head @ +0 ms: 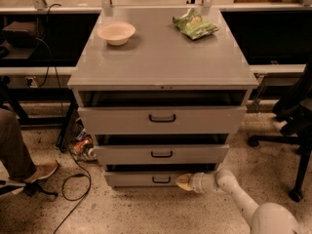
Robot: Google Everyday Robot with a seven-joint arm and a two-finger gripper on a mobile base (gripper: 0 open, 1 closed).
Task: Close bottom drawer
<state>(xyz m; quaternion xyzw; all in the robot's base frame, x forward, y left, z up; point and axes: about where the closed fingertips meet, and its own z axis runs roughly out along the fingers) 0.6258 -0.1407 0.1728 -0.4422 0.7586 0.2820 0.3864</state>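
Stretched low from the near right corner, close above the floor: arm (pixel 234 191), elbow bent, forearm pointing left and nearly level. At its tip, claw (pixel 184 182), against the right part of the bottom drawer (pixel 131 179) front, just right of the small black handle (pixel 161 180); apart or together, cannot tell. Lowest of three drawers under the grey worktop (pixel 161 62), flat grey front, seemingly pulled out a little, dark gap above it. On the worktop, bowl (pixel 116 32) far left, green bag (pixel 195 24) far right.
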